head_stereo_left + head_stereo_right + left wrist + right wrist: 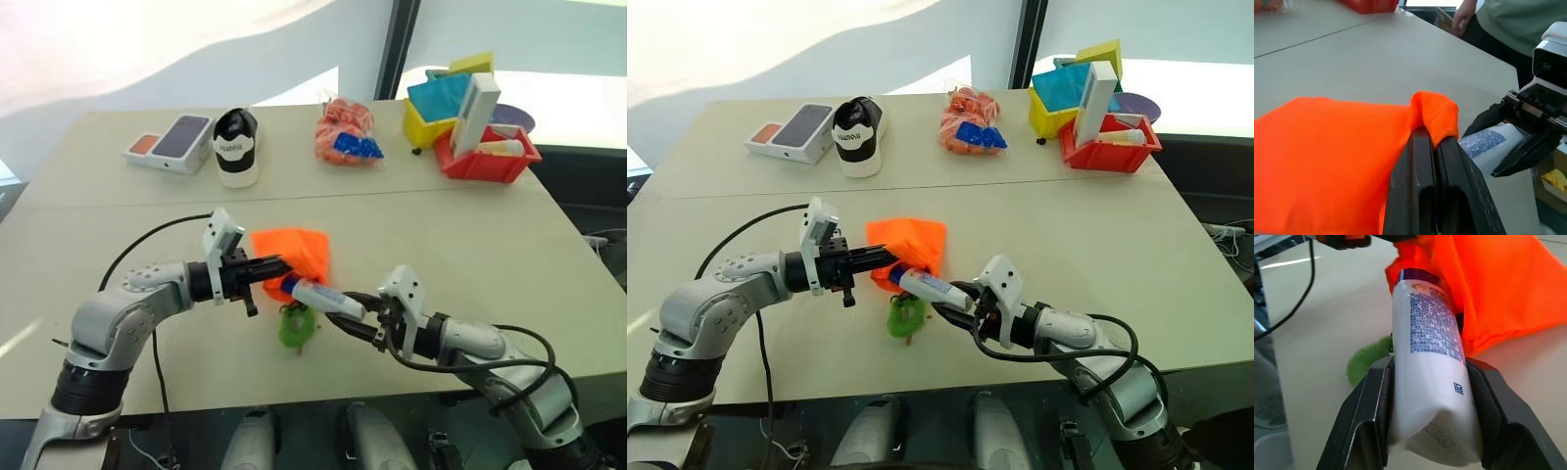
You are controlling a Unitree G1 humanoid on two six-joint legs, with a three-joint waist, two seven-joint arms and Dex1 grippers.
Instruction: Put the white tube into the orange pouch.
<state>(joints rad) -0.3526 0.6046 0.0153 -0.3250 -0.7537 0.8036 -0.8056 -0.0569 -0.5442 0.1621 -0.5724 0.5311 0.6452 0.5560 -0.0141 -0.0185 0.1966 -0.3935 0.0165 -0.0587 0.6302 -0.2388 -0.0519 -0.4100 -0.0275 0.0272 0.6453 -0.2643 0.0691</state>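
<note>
**Tube's cap end at the pouch mouth**

The white tube (1427, 367) sits clamped between the two fingers of the right pincer (361, 315), gripped near its flat crimped end, with its blue cap end pointing away from the pincer toward the orange pouch (294, 250). The cap end touches the pouch's bunched edge; whether it has entered the opening cannot be told. The left pincer (1432, 147) is closed tight on a fold of the pouch's rim, holding that corner up off the desk (470, 245) while the rest of the fabric drapes down beyond its fingertips. The two pincers point toward each other, tips close together, with the tube bridging the gap. Just below them, the pouch's green fuzzy ring (293, 328) lies on the desk.

Far beyond both pincers, along the desk's far edge, stand a phone box (169, 142), a black and white shoe (236, 147), an orange mesh bag (345, 132), a yellow bin (431, 122) and a red bin (487, 162) holding a tall white box (474, 113). A person's hand (1462, 17) shows past the desk edge.
</note>
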